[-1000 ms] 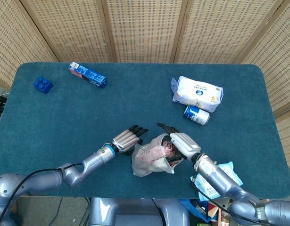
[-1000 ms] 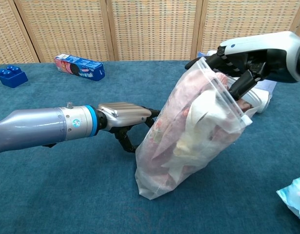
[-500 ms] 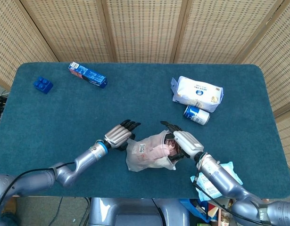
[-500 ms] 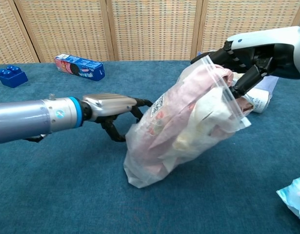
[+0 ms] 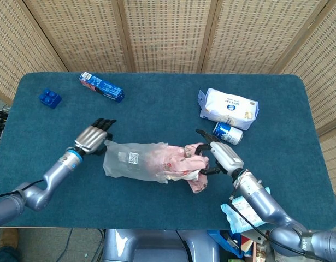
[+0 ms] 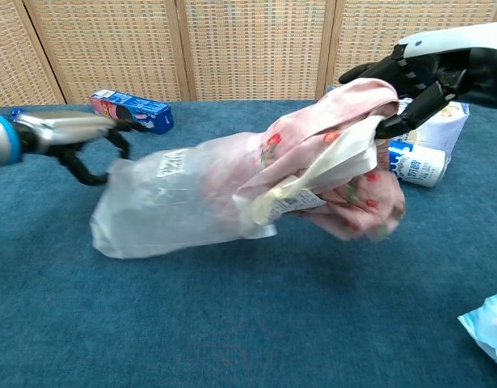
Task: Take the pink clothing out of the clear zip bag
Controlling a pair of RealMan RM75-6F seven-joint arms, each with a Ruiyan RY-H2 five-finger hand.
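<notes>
Chest view | right hand (image 6: 422,77) grips pink clothing (image 6: 341,162), half out of clear zip bag (image 6: 171,202) | left hand (image 6: 66,137) pinches bag's bottom | pull apart level, steadily.

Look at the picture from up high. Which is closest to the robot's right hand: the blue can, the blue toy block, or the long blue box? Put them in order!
From the right hand:
1. Blue can, just behind the hand, on the right side of the table.
2. Long blue box, far back on the left.
3. Blue toy block, farthest, near the left edge.
</notes>
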